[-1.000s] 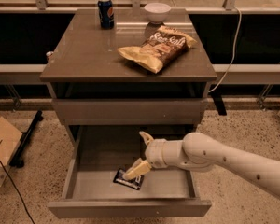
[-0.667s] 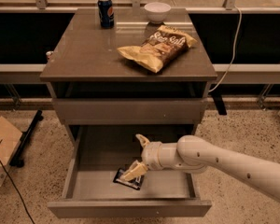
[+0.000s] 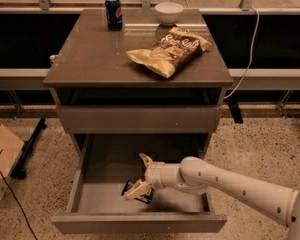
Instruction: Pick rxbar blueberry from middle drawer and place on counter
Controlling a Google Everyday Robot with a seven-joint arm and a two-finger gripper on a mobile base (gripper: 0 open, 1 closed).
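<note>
The rxbar blueberry (image 3: 128,188), a small dark bar, lies flat on the floor of the open middle drawer (image 3: 105,196), near its front centre. My gripper (image 3: 140,176) reaches into the drawer from the right and is open. One finger points up and back; the lower fingertip (image 3: 136,191) rests over the bar and covers its middle. The bar is not lifted. The counter (image 3: 95,54) is the grey-brown top slab above.
On the counter are a tan-and-brown chip bag (image 3: 169,50), a blue soda can (image 3: 113,13) and a white bowl (image 3: 168,12). A closed drawer front (image 3: 140,119) sits above the open drawer. A cardboard box (image 3: 2,159) stands on the floor at left.
My gripper has shifted slightly left and down in the drawer, closer onto the bar. The bar has not moved.
</note>
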